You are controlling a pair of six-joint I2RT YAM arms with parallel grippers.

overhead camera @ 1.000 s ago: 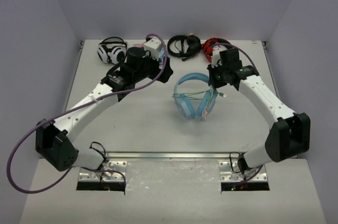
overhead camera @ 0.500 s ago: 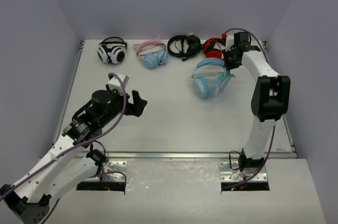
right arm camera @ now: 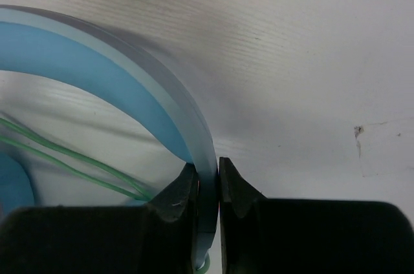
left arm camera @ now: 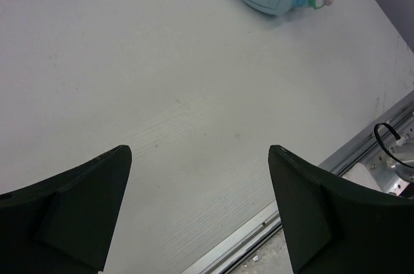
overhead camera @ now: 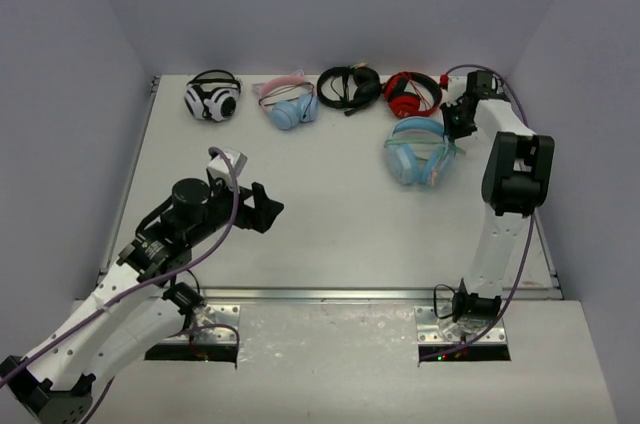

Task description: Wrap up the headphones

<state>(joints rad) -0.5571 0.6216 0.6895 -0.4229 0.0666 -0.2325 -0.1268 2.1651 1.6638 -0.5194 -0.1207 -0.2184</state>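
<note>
The matte white table (overhead camera: 330,244) carries a row of headsets along its far edge. At far left lies a white-and-black headset (overhead camera: 212,99) with rounded cups.

The left gripper (left arm camera: 199,153) hangs over bare tabletop in the near-left area. Its two dark, wedge-shaped fingers (left arm camera: 84,209) are spread wide, with nothing between them.

Continuing right along the far row:
- a small blue headset (overhead camera: 288,108) with a pink band;
- a black headset (overhead camera: 348,86) with thin loops;
- a red-and-black headset (overhead camera: 412,92).

The headphones (overhead camera: 405,166) lie flat on the right side of the table, just in front of the red-and-black headset. The padded cups face the near side, and the wide, smooth blue headband (right arm camera: 97,67) arches toward the far edge. Thin pale-green cable (right arm camera: 65,151) strands cross inside the arch. Their full routing cannot be resolved.

The right gripper (right arm camera: 208,170) is at the headband's right end, with its black fingers (right arm camera: 171,200) pinched on the band's edge.
</note>
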